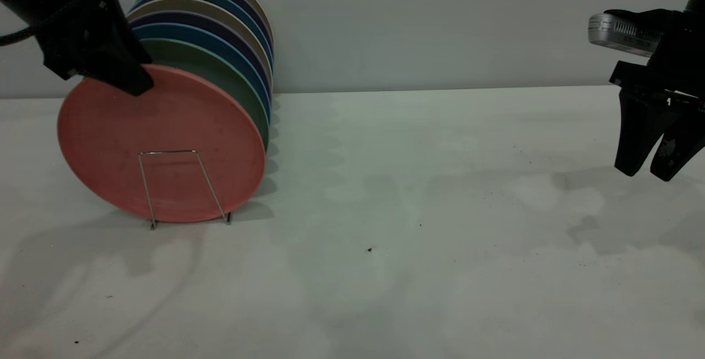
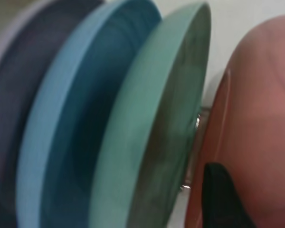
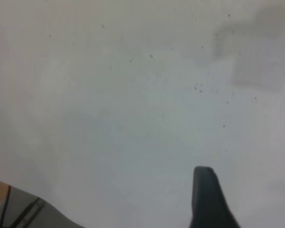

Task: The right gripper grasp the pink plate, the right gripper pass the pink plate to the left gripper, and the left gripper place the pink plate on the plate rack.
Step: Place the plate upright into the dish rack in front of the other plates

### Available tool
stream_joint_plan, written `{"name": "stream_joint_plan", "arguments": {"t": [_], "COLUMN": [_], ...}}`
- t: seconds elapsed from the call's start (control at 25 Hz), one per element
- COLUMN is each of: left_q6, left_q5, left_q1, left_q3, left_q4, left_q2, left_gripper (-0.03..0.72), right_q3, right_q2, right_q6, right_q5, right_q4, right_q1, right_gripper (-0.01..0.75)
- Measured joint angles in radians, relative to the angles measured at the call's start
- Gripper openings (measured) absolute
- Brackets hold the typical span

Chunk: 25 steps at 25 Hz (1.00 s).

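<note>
The pink plate stands upright on edge in the front slot of the plate rack, behind its front wire loop. My left gripper is at the plate's upper left rim and part open. In the left wrist view one black finger lies against the pink plate's face at its rim; the other finger is hidden. My right gripper hangs open and empty above the table at the far right. Its wrist view shows one finger over bare table.
A green plate stands right behind the pink one, then teal, navy, beige and blue plates in the rack. The green plate is close to the pink plate's rim. The white table runs between the rack and the right arm.
</note>
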Motion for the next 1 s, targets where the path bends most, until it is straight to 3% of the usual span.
{"name": "stream_joint_plan", "arguments": {"t": [0.72, 0.84, 1.0], "left_q6": [-0.124, -0.263, -0.718], "left_q5": [-0.037, -0.021, 0.015], "left_q1": [0.0, 0.0, 0.009], "left_q3": [0.0, 0.0, 0.0], "left_q4": [0.001, 0.003, 0.084], "left_q2": [-0.103, -0.151, -0.203], "left_gripper": [0.577, 0.58, 0.58], "right_q3": [0.0, 0.0, -0.003], "right_q2": [0.0, 0.0, -0.016], "right_q6": [0.008, 0.008, 0.019], "right_q5": [0.0, 0.0, 0.001], "right_q4": [0.0, 0.0, -0.013], "right_q1": [0.0, 0.0, 0.005], "right_gripper": [0.452, 0.452, 0.452]}}
